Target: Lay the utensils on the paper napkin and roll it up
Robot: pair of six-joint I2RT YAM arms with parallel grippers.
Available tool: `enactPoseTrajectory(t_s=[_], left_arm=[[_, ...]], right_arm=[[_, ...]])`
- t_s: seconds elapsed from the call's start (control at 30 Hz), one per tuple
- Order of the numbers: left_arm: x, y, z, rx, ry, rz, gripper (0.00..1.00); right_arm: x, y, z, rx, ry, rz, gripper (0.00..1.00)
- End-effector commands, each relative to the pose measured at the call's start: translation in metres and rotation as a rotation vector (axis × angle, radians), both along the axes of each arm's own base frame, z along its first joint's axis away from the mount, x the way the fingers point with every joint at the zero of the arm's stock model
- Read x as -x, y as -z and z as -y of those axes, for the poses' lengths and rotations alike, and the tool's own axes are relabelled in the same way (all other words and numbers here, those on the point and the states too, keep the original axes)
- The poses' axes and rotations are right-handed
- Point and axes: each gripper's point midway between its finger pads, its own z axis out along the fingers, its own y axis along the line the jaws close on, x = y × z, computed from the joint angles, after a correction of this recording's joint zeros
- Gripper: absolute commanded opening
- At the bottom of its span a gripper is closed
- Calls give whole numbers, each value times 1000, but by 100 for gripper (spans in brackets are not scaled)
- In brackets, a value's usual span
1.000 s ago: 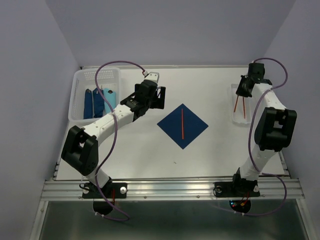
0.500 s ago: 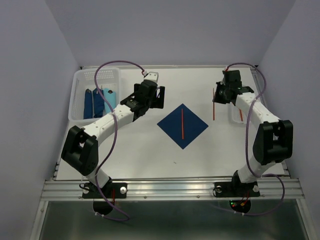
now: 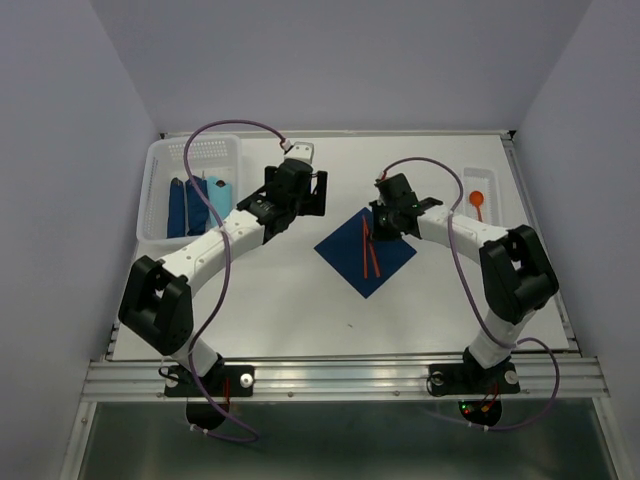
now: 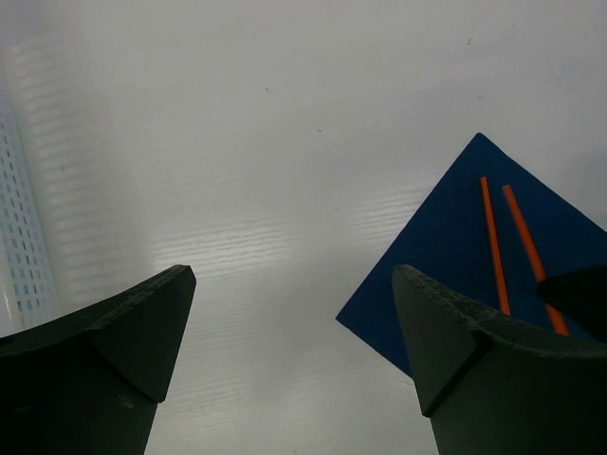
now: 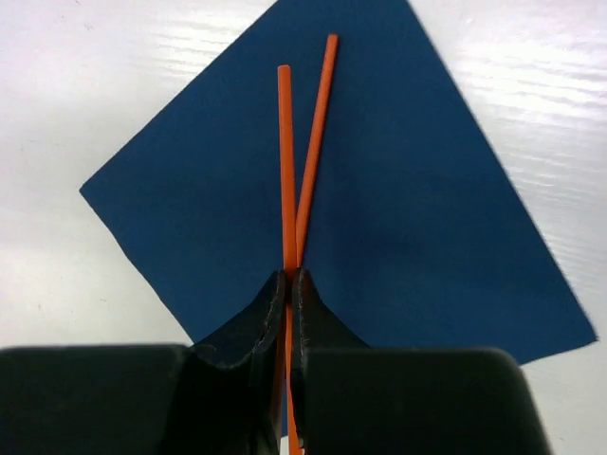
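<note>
The dark navy paper napkin (image 3: 366, 255) lies as a diamond in the middle of the table. One orange chopstick (image 3: 365, 240) lies on it. My right gripper (image 3: 386, 226) is over the far part of the napkin, shut on a second orange chopstick (image 5: 286, 142) that crosses the first chopstick (image 5: 318, 123) near my fingertips. The right gripper (image 5: 288, 277) is closed tight on it. My left gripper (image 3: 308, 196) is open and empty, above bare table left of the napkin. In its view (image 4: 292, 275) the napkin (image 4: 446, 256) and both sticks show at the right.
An orange spoon (image 3: 478, 201) lies in a clear tray (image 3: 470, 232) at the right. A white basket (image 3: 160, 190) at the far left holds dark and light blue rolls (image 3: 198, 200).
My right arm has swung left from the tray, carrying the second chopstick over to the napkin beside the first one. The left arm has stayed where it was.
</note>
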Motion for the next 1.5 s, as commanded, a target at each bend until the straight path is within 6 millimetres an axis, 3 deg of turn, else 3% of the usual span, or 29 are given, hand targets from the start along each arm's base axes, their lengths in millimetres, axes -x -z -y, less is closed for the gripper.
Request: enactPoseTrajectory(t_s=[0.0,0.17,0.5,0.83,0.97,1.23,1.47], left_arm=[[0,-28,-6,36,-33,67,99],[0,-25,-4,35,-29,60,99],[0,-20,-5,27,-29,52,99],[0,-20,-5,22,-31,53,99],[0,-18,-5,23,-28,48,99],[-1,-19,-3,25,-22,50,99],[0,-20,-1,30,-15,48,99]], right_arm=[[-7,7,-15,-61,61,26,1],[-9,18,-11,-53,136,36,1],[-17,17,-11,-74,184,67,2],[-21,30,-11,-52,184,47,6],[-20,31,-11,-49,185,45,10],[-18,28,-13,-48,176,52,31],[-26,5,-8,-40,192,114,36]])
